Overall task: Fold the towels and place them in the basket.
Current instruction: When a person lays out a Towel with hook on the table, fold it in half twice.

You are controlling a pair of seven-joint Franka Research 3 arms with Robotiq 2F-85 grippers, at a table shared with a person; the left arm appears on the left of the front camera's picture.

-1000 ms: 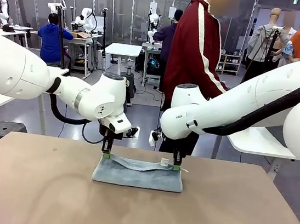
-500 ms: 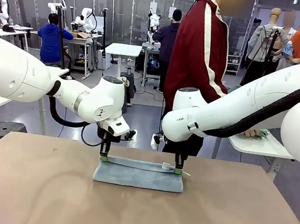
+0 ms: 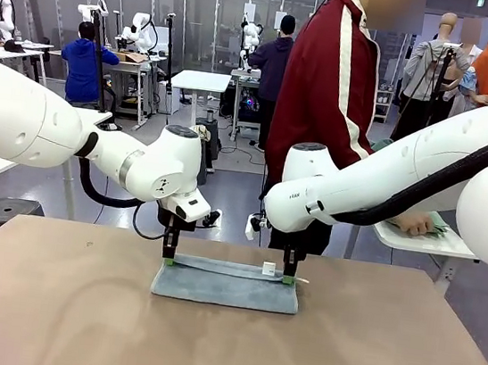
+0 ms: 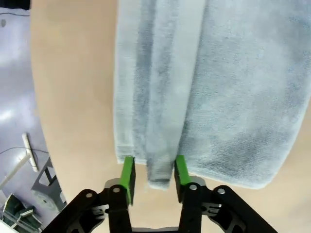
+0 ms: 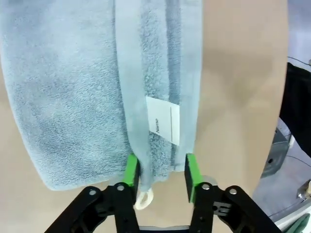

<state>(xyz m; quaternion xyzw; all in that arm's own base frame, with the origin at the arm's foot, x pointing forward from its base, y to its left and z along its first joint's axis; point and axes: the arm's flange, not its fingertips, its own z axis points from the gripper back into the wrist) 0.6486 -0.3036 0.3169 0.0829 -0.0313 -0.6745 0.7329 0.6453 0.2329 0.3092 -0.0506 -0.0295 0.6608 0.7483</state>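
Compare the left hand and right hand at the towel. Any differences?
The left hand sits at the towel's left end, the right hand at its right end. A white label lies just ahead of the right hand and a small loop by its finger; the left hand's end shows plain terry. Shared: both open, pads straddling the towel's folded far edge.

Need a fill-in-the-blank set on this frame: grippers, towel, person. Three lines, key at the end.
1. The left gripper and the right gripper each stand ____, green pads either side of the far edge of the folded light blue-grey terry towel.
2. The small white label sits at the ____ gripper's end of the towel.
3. The person at the far side wears a dark red jacket with a ____ stripe down the sleeve.
Missing words: open; right; white.
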